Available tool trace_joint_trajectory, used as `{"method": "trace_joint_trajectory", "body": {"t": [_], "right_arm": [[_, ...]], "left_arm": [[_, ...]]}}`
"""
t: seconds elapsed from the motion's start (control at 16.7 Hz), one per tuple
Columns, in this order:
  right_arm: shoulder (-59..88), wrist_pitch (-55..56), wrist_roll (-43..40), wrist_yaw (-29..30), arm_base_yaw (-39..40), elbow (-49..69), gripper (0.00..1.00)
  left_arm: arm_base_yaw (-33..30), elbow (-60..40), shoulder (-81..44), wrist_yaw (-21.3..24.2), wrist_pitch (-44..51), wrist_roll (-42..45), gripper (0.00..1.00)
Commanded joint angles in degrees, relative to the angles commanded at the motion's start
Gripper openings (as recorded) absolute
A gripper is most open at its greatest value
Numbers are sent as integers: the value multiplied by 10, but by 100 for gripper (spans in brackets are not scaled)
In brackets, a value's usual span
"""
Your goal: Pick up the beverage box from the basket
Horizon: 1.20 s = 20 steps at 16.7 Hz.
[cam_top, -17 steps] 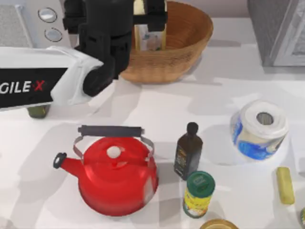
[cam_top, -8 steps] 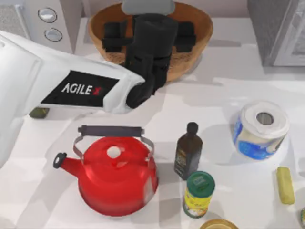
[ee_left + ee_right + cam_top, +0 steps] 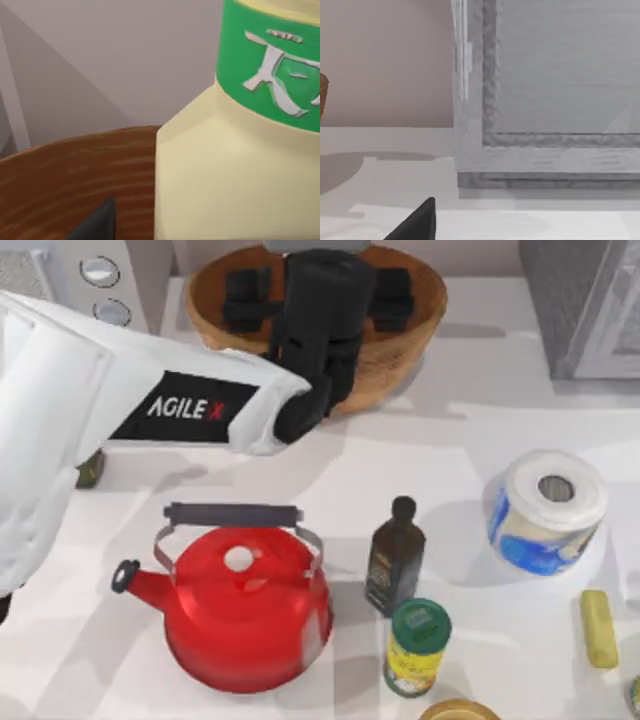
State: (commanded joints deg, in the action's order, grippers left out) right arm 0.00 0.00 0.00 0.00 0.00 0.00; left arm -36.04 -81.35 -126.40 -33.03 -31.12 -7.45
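1. Right now our left gripper (image 3: 318,295) sits over the basket (image 3: 415,325) at 12 o'clock on the table, wrist body covering the bowl's middle.
2. Key relation: in the left wrist view the beverage box (image 3: 235,165) is right in front of the camera, upright, green cap (image 3: 272,70) up, long axis vertical, standing inside the basket (image 3: 65,180). Box lies straight ahead of the tool.
3. Finger state: we cannot tell. One dark fingertip (image 3: 97,225) shows beside the carton; contact isn't visible.
4. Left arm is clearly the nearer one. Right arm is parked off toward 3 o'clock, facing the grey cabinet (image 3: 555,90).
5. Basket contents: just the box, as far as we can see.
6. Other clutter: red kettle (image 3: 245,615), oil bottle (image 3: 395,558), green-lidded can (image 3: 418,645) and paper roll (image 3: 545,510), all well apart from the basket, toward 6 o'clock.
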Motion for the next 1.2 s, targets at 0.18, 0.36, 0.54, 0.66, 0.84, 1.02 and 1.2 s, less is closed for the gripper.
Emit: {"method": "trace_joint_trajectory", "body": {"t": [0.18,0.36,0.54,0.66,0.84,1.02,1.2], "right_arm": [[0,0,0,0,0,0,100],[0,0,0,0,0,0,100],[0,0,0,0,0,0,100],[0,0,0,0,0,0,100],[0,0,0,0,0,0,100],[0,0,0,0,0,0,100],[0,0,0,0,0,0,100]], "left_arm": [[11,-44,-34,11,10,3,100],[15,-57,-43,15,12,4,100],[15,-57,-43,15,12,4,92],[15,-57,-43,15,12,4,77],[15,-57,-43,15,12,4,55],[15,-57,-43,15,12,4,32],[15,-57,-43,15,12,4,10]]}}
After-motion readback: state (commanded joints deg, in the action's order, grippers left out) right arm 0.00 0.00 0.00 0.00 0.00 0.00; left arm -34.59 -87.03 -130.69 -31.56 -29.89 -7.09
